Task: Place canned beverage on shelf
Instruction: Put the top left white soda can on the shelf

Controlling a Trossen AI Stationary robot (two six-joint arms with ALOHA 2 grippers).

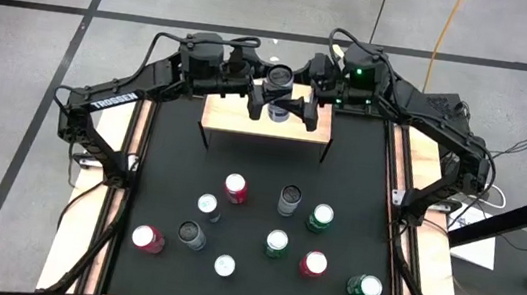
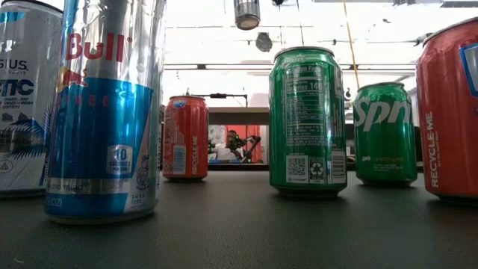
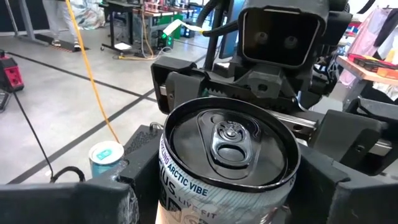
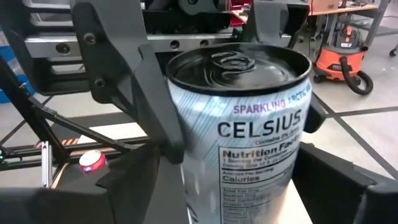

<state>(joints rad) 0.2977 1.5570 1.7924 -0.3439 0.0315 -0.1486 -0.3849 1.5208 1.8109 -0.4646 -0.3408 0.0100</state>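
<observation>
Both arms meet over the shelf (image 1: 266, 123) at the far edge of the black table (image 1: 255, 217). Between them one can (image 1: 279, 97) is held upright in the air, above the light-wood board.

**Can above the shelf.** The right wrist view shows the white can (image 4: 249, 137) printed "CELSIUS", with "SPARKLING ARCTIC…" above it and a "Nutrition Facts" panel with "Calories" below. The left wrist view shows its dark top and pull tab (image 3: 229, 140), with "ARCTIC VIBE" readable under the rim.

**Left claw** (image 1: 262, 95). Its fingers (image 3: 118, 193) flank the can on both sides, close against its wall; the claw is closed on the can.

**Right claw** (image 1: 294, 101). Its fingers (image 4: 143, 81) also bracket the same can. One finger lies against the can wall; whether the other touches cannot be told, so a grip cannot be confirmed.

**Cans on the table.** Ten more cans stand upright on the near half of the table, well apart from the shelf. In the low view:
- a blue and silver can (image 2: 104, 112) marked "Bull" and "10 CALORIES";
- a second Celsius can (image 2: 22, 97) at the edge of the view;
- a green can (image 2: 308, 119) showing a nutrition panel and QR code;
- a green Sprite can (image 2: 385, 134);
- two red cans (image 2: 184, 138) (image 2: 452, 112) marked "RECYCLE ME".
</observation>
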